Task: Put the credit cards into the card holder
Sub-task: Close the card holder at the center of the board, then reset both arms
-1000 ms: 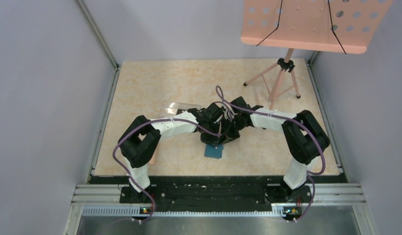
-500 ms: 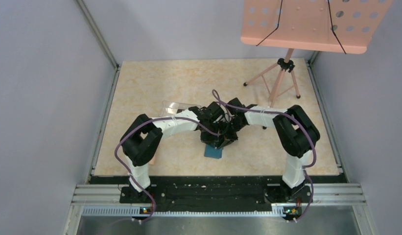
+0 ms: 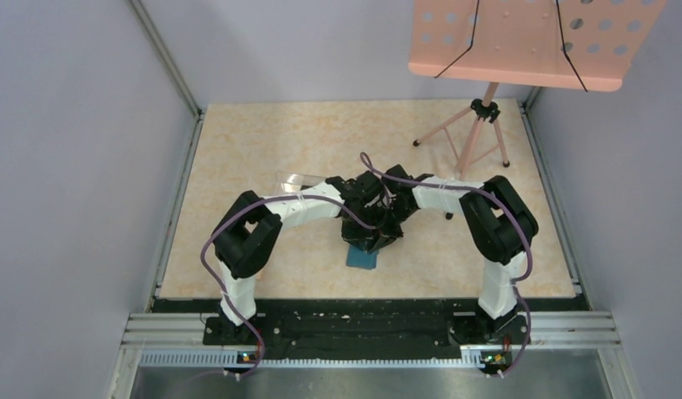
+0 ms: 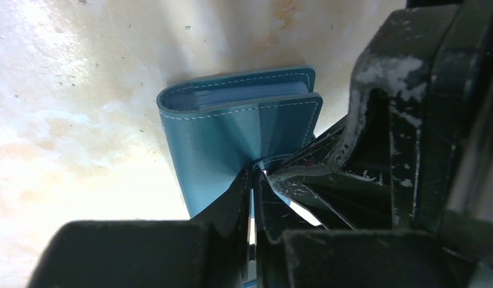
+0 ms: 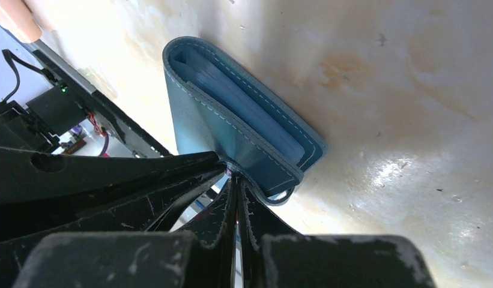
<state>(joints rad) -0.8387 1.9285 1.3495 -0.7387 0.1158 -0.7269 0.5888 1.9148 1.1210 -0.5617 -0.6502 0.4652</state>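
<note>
The card holder [image 4: 232, 129] is a teal-blue wallet lying folded on the table, with lighter blue leaves between its flaps [image 5: 244, 117]. In the top view only its near end [image 3: 364, 258] shows under the two wrists. My left gripper [image 4: 254, 175] is shut, its tips pressed on the upper flap. My right gripper [image 5: 233, 174] is also shut, and its tips touch the same spot from the other side. Nothing shows between either pair of fingers. Each wrist view shows the other arm's black fingers [image 4: 334, 174] [image 5: 111, 180] alongside. No credit cards are in view.
A clear plastic box [image 3: 297, 179] lies just behind the left forearm. A pink music stand [image 3: 477, 133] stands at the back right, with its perforated desk [image 3: 528, 41] overhanging. Grey walls close in the table on both sides.
Both elbows have drawn inward, the right arm's the most. The two shut grippers stay together on the card holder, which has not moved.
</note>
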